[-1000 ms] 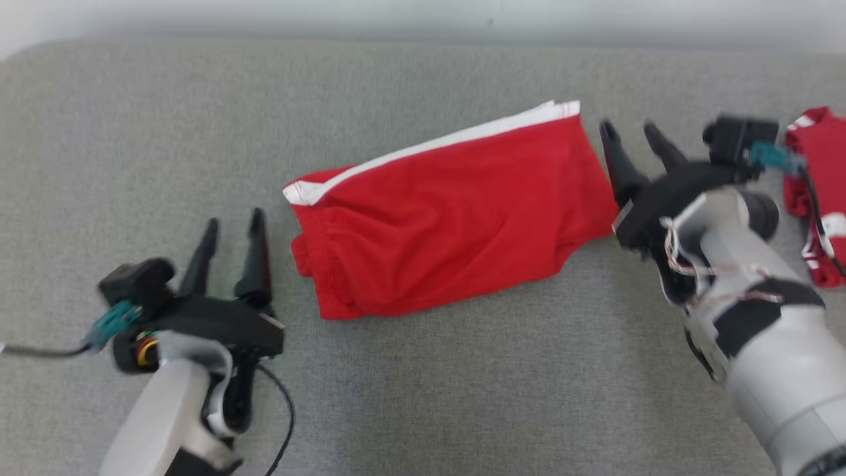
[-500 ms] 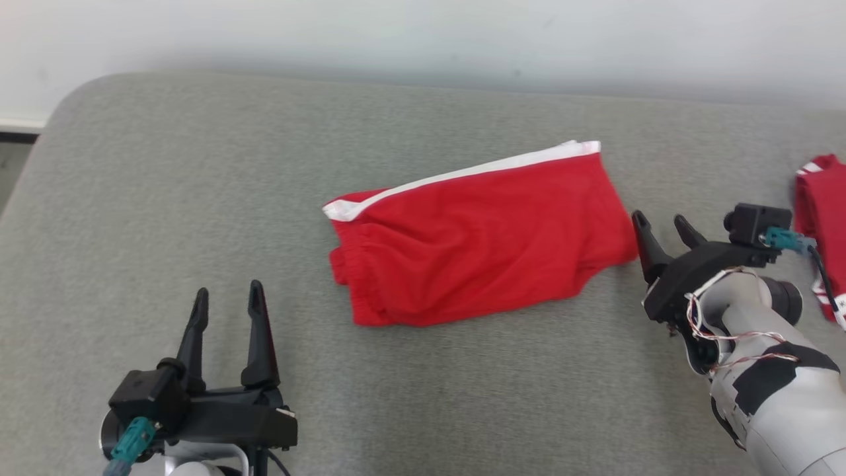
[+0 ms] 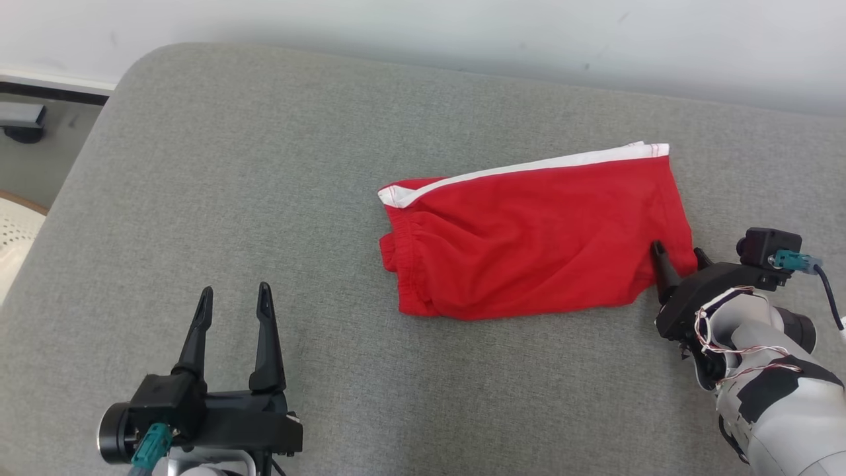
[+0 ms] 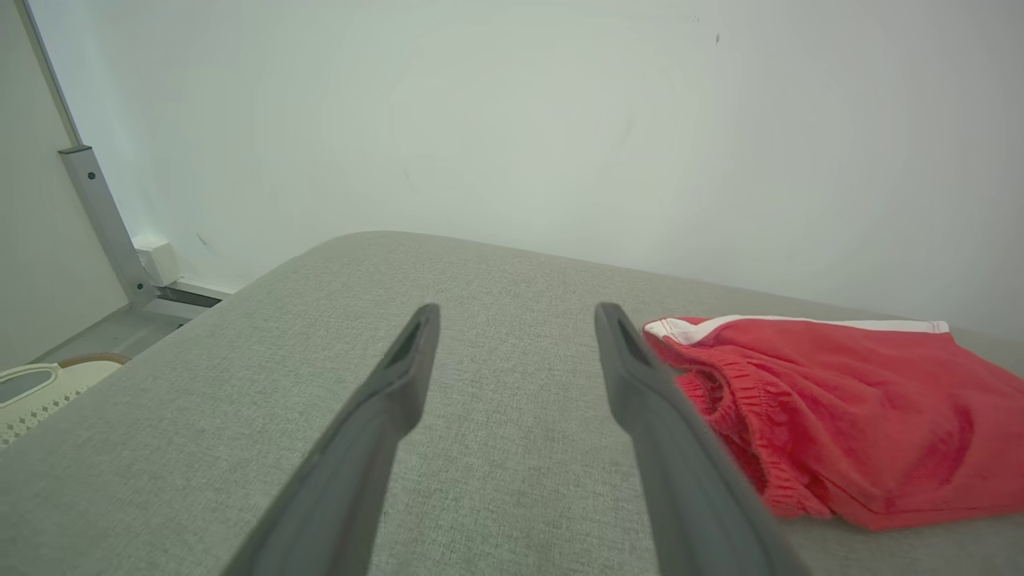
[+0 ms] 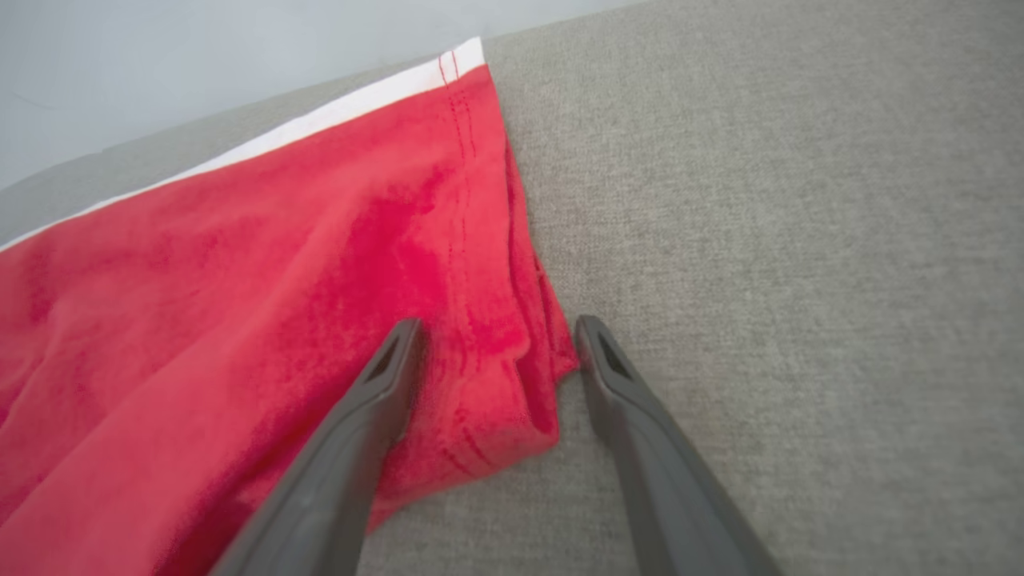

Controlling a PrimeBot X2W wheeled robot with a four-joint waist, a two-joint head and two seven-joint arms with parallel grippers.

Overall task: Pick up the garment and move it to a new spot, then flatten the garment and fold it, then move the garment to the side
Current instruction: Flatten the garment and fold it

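Note:
The garment (image 3: pixel 535 238) is a pair of red shorts with a white side stripe, folded flat on the grey cushion, waistband to the left. My right gripper (image 3: pixel 677 254) is open at its near right corner. In the right wrist view that corner (image 5: pixel 512 376) lies between the spread fingers, one finger (image 5: pixel 376 408) over the cloth and the other on the cushion beside it. My left gripper (image 3: pixel 234 301) stands open and empty well to the left of the shorts, whose waistband (image 4: pixel 720 392) shows just right of the left gripper (image 4: pixel 516 320) in the left wrist view.
The grey cushion (image 3: pixel 231 165) runs to a pale wall at the back and has a rounded left edge. Beyond that edge lie floor, a metal bracket (image 4: pixel 100 216) and a pale perforated object (image 3: pixel 16 238).
The head camera has turned left, so the second red cloth at the far right has left the picture. My right gripper has come down from the shorts' right edge to straddle the near right corner.

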